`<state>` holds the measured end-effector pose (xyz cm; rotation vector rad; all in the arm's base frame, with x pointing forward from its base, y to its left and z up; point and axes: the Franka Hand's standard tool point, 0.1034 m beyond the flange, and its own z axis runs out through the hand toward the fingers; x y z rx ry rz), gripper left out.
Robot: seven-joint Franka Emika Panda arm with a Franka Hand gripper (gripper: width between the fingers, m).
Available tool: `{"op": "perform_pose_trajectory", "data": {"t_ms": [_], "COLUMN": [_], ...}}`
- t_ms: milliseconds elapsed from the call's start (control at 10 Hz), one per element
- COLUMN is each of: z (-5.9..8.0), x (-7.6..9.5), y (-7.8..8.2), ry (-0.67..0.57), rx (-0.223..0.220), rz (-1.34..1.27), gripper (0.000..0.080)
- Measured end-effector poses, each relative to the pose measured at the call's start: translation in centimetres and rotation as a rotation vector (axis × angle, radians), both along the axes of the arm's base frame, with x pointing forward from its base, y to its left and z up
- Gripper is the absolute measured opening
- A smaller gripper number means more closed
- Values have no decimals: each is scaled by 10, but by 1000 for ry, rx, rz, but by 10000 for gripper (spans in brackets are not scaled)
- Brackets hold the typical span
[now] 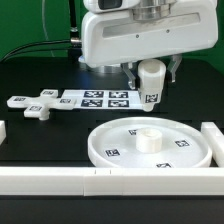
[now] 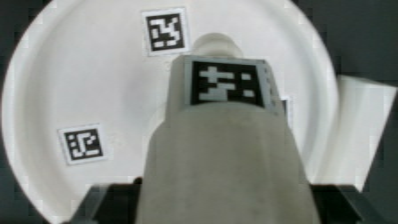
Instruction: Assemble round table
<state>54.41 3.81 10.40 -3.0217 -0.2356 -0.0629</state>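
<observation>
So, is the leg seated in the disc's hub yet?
Out. The leg hangs gripped in the pincer, clear above the hub of the disc.

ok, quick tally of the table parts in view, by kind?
Round top: 1
Leg: 1
Cross-shaped foot: 1
Total: 3
</observation>
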Motion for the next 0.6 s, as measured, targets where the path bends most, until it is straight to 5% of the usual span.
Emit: {"op": "perform_pose_trajectory", "data": {"t_ms": [300, 600], "z": [0, 5], "x": [17, 30], "y": [-11, -15], "ry": [-238, -317], "rx": [-47, -64], "rz": [-7, 9], "gripper": [409, 409]}}
